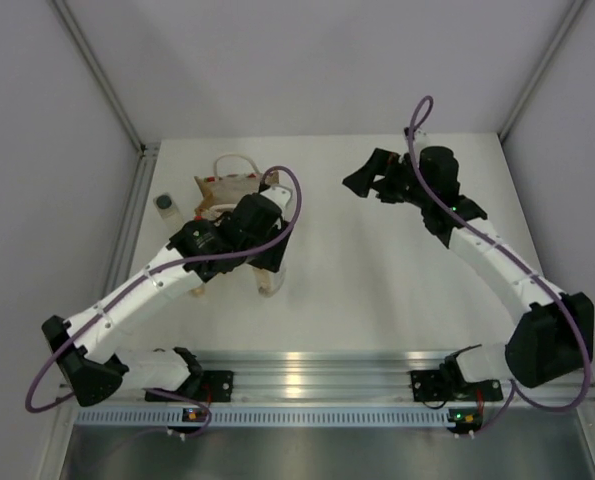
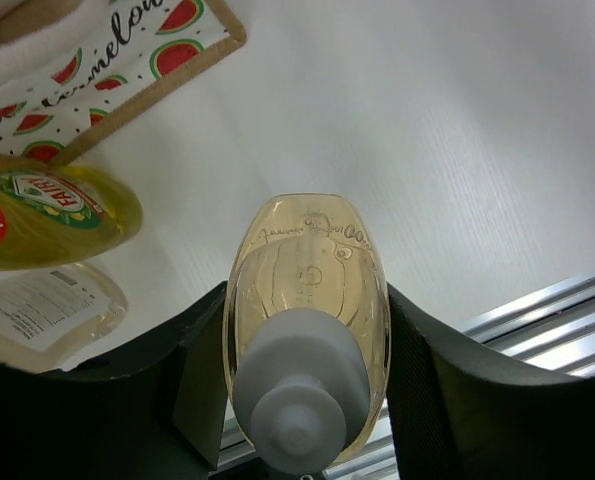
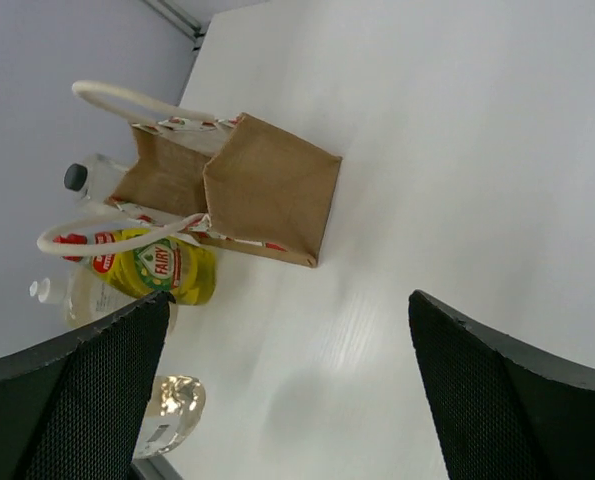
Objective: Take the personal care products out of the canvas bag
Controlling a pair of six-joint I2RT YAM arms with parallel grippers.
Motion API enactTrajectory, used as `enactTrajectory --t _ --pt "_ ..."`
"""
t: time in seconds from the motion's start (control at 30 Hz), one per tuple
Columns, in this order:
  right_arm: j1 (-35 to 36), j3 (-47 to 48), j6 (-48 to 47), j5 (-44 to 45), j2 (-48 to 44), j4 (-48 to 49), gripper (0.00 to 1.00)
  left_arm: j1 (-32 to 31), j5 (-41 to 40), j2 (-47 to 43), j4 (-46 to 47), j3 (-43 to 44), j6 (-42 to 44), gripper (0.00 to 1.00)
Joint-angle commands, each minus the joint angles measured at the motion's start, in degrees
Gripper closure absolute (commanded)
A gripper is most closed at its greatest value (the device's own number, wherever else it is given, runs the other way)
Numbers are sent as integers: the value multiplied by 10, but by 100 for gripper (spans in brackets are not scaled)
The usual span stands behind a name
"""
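Note:
My left gripper [image 2: 307,305] is shut on a clear bottle of amber liquid [image 2: 307,270] with a grey cap, one finger on each side of it. From above, this bottle [image 1: 269,281] is held above the table in front of the canvas bag [image 1: 229,186]. Beside it stand a yellow-green bottle [image 2: 47,215] and a clear labelled bottle [image 2: 47,310]. A dark-capped bottle [image 1: 164,205] stands left of the bag. The right gripper [image 1: 359,183] hovers open and empty to the right of the bag [image 3: 257,190]. The bag's inside is hidden.
White walls with metal posts [image 1: 97,70] enclose the table at the left, back and right. An aluminium rail [image 1: 317,375] runs along the near edge. White tabletop [image 1: 377,270] stretches between the two arms.

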Motion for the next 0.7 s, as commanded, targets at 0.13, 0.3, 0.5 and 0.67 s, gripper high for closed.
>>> enactTrajectory --t 0.13,0.3,0.5,0.67 --pt "-3 -2 -146 81 -129 -129 1 -7 -63 -93 159 -124 -30 100" --pt "-5 -11 -174 113 -167 -161 1 -7 -105 -112 188 -200 -47 100" --pt "-7 -40 -175 140 -201 -166 1 -7 -108 -116 203 -252 -85 100" --pt "-7 -48 -172 130 -199 -165 1 -8 -119 -116 217 -285 -116 100"
